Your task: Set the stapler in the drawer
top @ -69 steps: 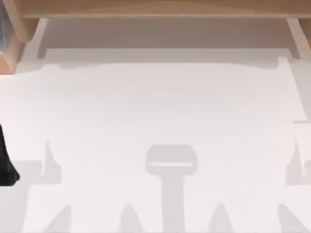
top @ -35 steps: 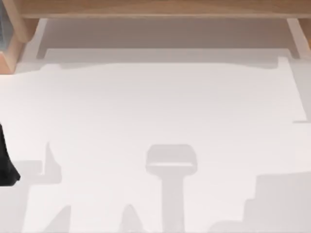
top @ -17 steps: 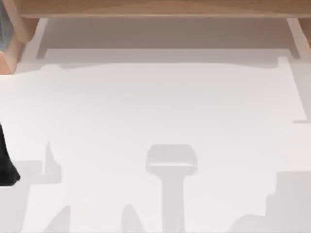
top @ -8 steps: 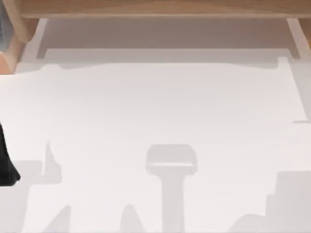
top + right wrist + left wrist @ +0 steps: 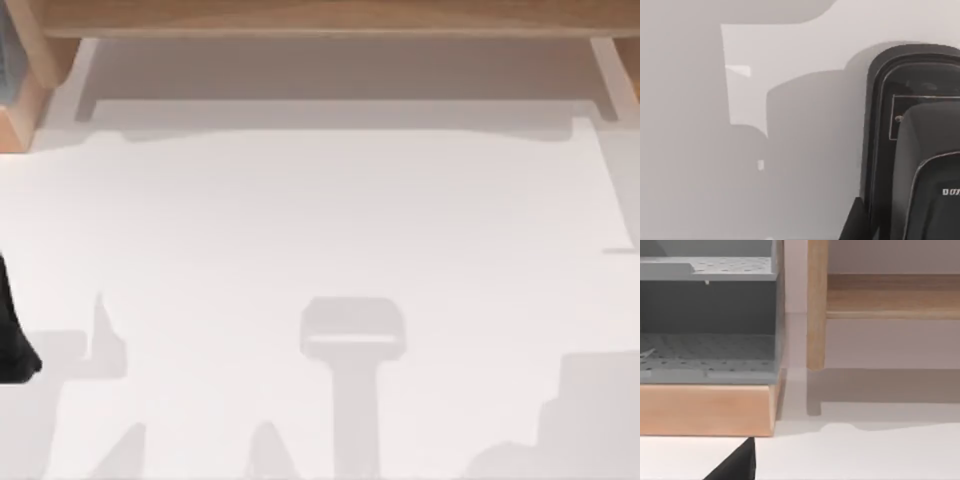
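Observation:
The stapler (image 5: 920,150) is black and glossy, with a white-lettered label, and lies on the white table close under the right wrist camera. A dark part of my right gripper (image 5: 856,225) sits right beside the stapler's edge. The drawer (image 5: 705,350) is a grey perforated compartment in a wooden frame, facing the left wrist camera, and shows as a grey sliver (image 5: 6,60) at the table's far left back. My left gripper (image 5: 14,330) hangs as a black shape at the table's left edge, in front of the drawer.
A wooden shelf (image 5: 320,18) runs along the back of the table, standing on a wooden post (image 5: 816,305) just right of the drawer unit. The right arm's broad shadow (image 5: 590,420) covers the front right corner.
The right arm's shadow at the front right grew from a thin parked outline into a broad block, then crept slightly left. The left arm has stayed put.

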Available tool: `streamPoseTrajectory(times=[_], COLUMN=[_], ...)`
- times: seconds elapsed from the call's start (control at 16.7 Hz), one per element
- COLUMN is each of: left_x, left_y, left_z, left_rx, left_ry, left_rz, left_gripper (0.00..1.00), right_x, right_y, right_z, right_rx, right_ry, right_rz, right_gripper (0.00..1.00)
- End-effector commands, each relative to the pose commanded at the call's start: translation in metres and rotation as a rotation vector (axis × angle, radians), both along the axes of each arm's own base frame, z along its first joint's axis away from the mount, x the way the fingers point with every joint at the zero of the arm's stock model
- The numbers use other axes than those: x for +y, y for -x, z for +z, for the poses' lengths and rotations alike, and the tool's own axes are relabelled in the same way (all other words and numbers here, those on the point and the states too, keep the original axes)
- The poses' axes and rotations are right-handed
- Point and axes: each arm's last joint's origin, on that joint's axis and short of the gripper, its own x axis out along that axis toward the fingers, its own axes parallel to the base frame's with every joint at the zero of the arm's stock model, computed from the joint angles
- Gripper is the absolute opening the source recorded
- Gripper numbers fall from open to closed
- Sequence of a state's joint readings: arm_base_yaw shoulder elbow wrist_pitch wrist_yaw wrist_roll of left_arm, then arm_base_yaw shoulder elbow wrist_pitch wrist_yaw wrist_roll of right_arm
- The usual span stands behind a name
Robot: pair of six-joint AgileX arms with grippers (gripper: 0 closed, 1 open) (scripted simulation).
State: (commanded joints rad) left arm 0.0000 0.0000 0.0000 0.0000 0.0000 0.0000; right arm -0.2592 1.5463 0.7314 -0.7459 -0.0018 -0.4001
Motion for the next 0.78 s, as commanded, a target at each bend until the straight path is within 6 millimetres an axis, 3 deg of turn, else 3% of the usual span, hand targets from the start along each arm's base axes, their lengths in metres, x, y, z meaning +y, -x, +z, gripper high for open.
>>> streamPoseTrajectory(times=[0.3,0.6,0.78], left_x=[0.000,0.000,0.000], left_y=[0.000,0.000,0.000], left_z=[0.000,0.000,0.000], left_rx=[0.000,0.000,0.000], left_ry=[0.000,0.000,0.000], left_rz=[0.000,0.000,0.000], left_gripper=[1.00,1.00,1.00], right_x=[0.000,-0.001,-0.013], right_y=[0.002,0.000,-0.012], right_z=[0.020,0.022,0.047], right_rx=[0.009,0.002,-0.072], right_ry=[-0.002,0.000,0.026], right_rz=[0.000,-0.006,-0.046], right_gripper=[0.00,0.00,0.00])
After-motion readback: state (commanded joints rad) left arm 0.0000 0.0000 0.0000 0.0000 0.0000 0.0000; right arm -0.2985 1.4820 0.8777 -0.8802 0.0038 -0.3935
